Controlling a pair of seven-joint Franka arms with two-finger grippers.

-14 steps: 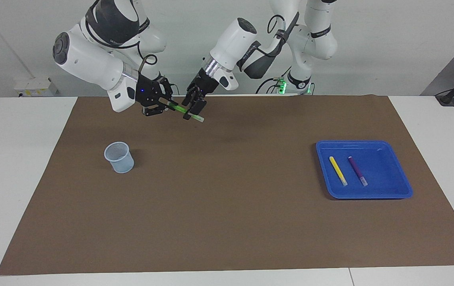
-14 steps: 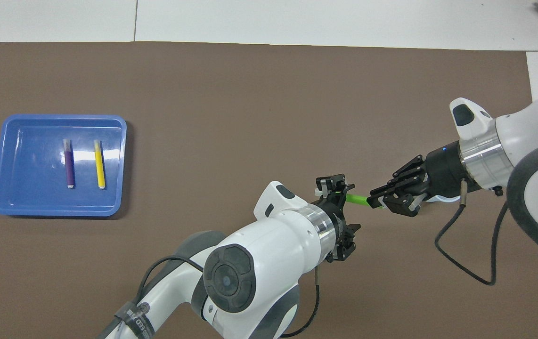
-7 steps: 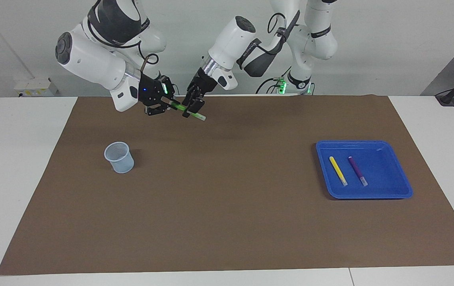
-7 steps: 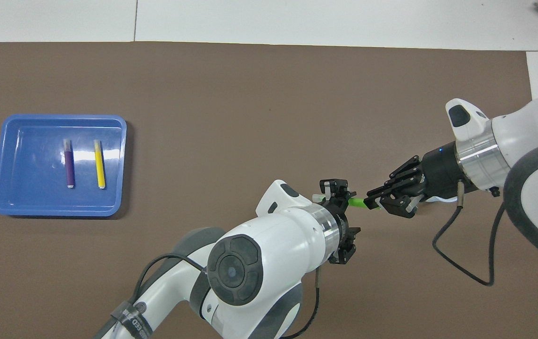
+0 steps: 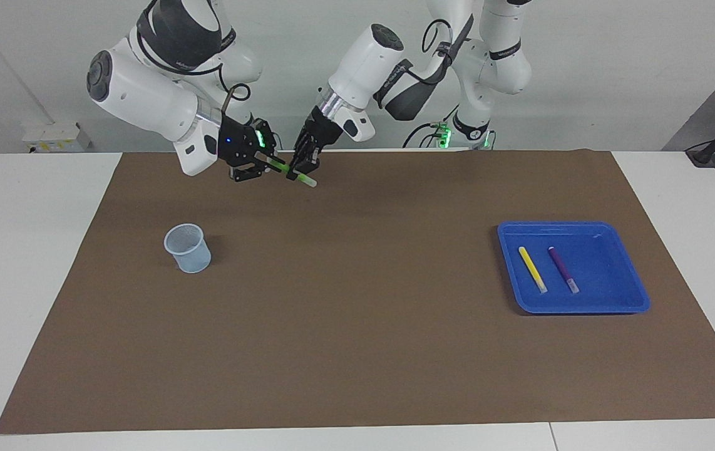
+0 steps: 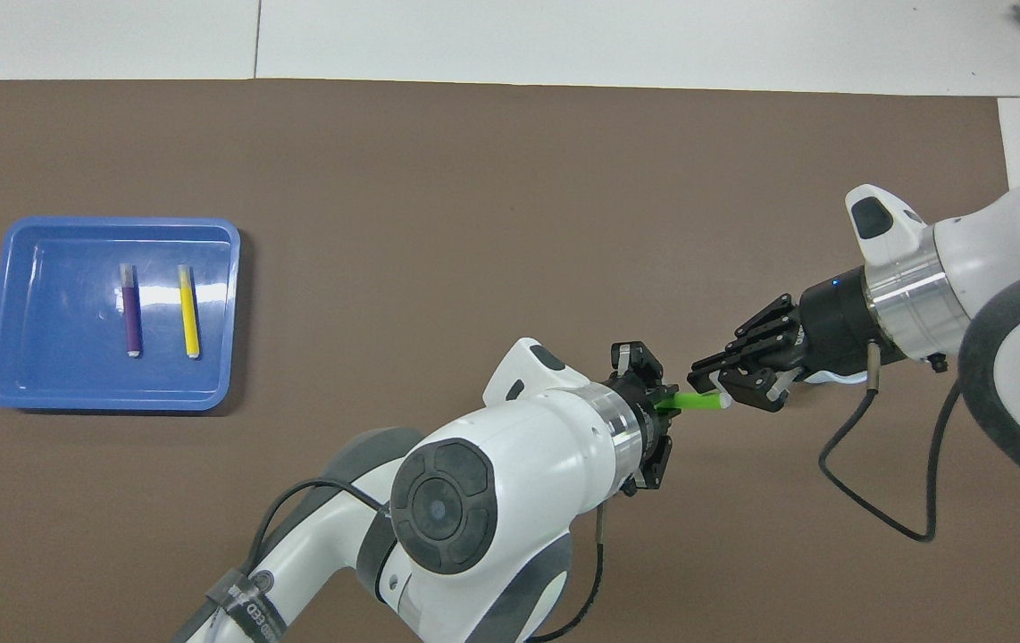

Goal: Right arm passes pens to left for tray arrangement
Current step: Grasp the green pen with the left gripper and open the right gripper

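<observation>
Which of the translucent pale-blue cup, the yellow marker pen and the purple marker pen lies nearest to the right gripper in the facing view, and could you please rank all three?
From the right gripper, raised over the brown mat:
1. Translucent pale-blue cup, at the right arm's end of the table.
2. Yellow marker pen, in the shallow blue plastic tray at the left arm's end.
3. Purple marker pen, beside it in the same tray.

Two pens lie side by side in the tray at the left arm's end of the desk. The cup stands well apart, toward the right arm's end.
</observation>
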